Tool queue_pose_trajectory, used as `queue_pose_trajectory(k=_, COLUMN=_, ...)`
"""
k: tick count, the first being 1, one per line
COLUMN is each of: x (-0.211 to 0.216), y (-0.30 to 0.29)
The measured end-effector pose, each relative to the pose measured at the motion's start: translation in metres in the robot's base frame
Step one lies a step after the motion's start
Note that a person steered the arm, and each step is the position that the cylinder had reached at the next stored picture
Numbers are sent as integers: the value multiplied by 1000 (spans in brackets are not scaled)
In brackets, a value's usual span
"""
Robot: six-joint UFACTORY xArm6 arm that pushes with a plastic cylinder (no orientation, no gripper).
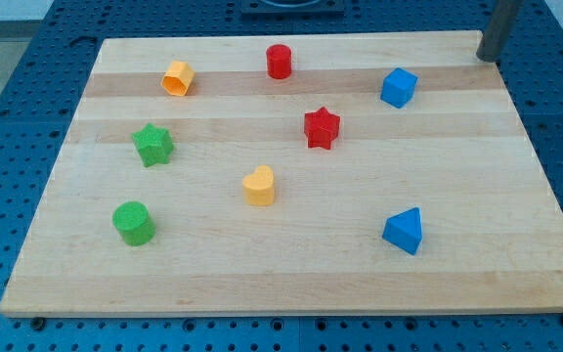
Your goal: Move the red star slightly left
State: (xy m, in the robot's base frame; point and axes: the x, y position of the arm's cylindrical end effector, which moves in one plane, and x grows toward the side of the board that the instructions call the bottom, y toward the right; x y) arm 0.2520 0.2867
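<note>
The wooden board [291,284] lies on a blue perforated table [8,59] and carries eight blocks, listed here from the view's left to the view's right.

1. The green cylinder [133,223] stands near the board's lower left.
2. The green star [152,145] sits above it, toward the view's top, apart from it.
3. The orange hexagonal block [177,78] (tilted, its hollow-looking end facing the camera) lies near the top left.
4. The yellow heart [259,185] sits close to the board's centre.
5. The red cylinder [279,61] stands upright near the top edge.
6. The red star [322,127], the task's object, sits slightly right of centre in the upper half. It lies below and to the right of the red cylinder, above and to the right of the yellow heart, and to the lower left of the blue cube. It touches no other block.
7. The blue cube [398,87] lies in the upper right area.
8. The blue triangular block [403,231] lies in the lower right area, well apart from the rest.

My tip [487,58] is at the board's top right corner, at the far edge. It stands well apart from the red star, with the blue cube roughly between them, and touches no block. The arm carries a plain rod, so there are no jaws to open or close and nothing is gripped.
</note>
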Motion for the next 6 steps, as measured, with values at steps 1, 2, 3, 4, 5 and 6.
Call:
queue_pose_trajectory(k=1, x=3, y=4)
queue_pose_trajectory(k=2, x=27, y=8)
queue_pose_trajectory(k=3, x=41, y=1)
queue_pose_trajectory(k=4, x=60, y=-24)
queue_pose_trajectory(k=5, x=74, y=-59)
queue_pose_trajectory(k=6, x=81, y=-73)
